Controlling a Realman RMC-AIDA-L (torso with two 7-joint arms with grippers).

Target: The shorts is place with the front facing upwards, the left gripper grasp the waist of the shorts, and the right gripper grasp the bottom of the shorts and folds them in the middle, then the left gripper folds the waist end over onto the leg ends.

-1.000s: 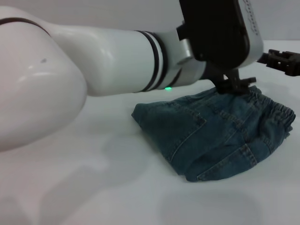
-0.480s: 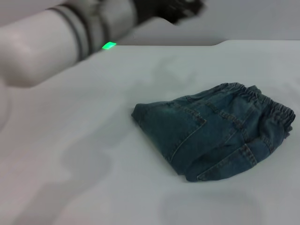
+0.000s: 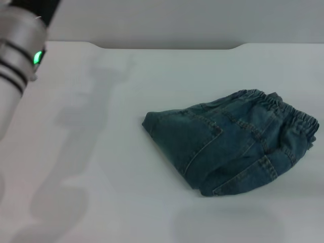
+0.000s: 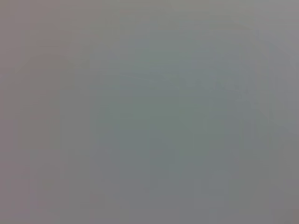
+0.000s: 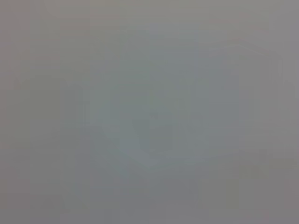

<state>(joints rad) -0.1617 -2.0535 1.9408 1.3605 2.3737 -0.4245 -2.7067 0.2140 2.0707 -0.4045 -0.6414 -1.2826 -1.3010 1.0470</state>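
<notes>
The shorts (image 3: 233, 142) lie in a folded bundle on the white desk (image 3: 126, 152), right of centre, with the gathered waist (image 3: 288, 114) at the far right. Only the left arm's wrist (image 3: 20, 55) shows, at the far left (its jaws are out of frame; the right gripper is unseen too). The folding looks finished, so the arm had best stay well clear of the denim, leaving the bundle undisturbed.
</notes>
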